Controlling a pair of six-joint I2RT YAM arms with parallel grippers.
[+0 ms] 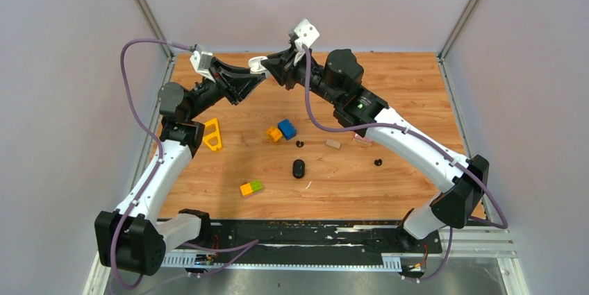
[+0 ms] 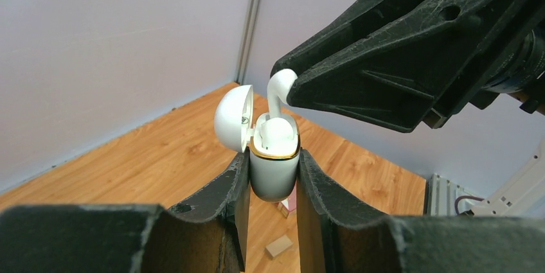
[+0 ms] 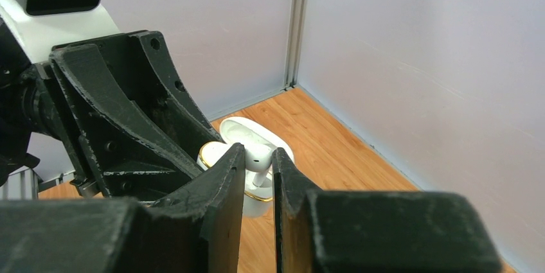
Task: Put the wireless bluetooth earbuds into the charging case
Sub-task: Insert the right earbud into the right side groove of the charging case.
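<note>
My left gripper (image 2: pixel 273 158) is shut on a white charging case (image 2: pixel 274 176) with a gold rim and holds it upright in the air, its lid (image 2: pixel 232 117) open to the left. One white earbud (image 2: pixel 279 133) sits in the case. My right gripper (image 3: pixel 258 156) is shut on a second white earbud (image 3: pixel 259 155), whose stem points down into the case's free slot (image 3: pixel 260 191). In the top view both grippers meet above the far table, left (image 1: pixel 255 78) and right (image 1: pixel 269 66). Two black earbuds (image 1: pixel 299 144) (image 1: pixel 378 162) and a black case (image 1: pixel 299 168) lie on the table.
On the wooden table (image 1: pixel 410 94) lie a yellow triangular frame (image 1: pixel 212 134), blue and orange blocks (image 1: pixel 281 130), an orange-green block (image 1: pixel 251 187), a small wooden block (image 1: pixel 333 144), a pink piece (image 1: pixel 362 140) and a thin white sliver (image 1: pixel 308 185). Grey walls stand on three sides.
</note>
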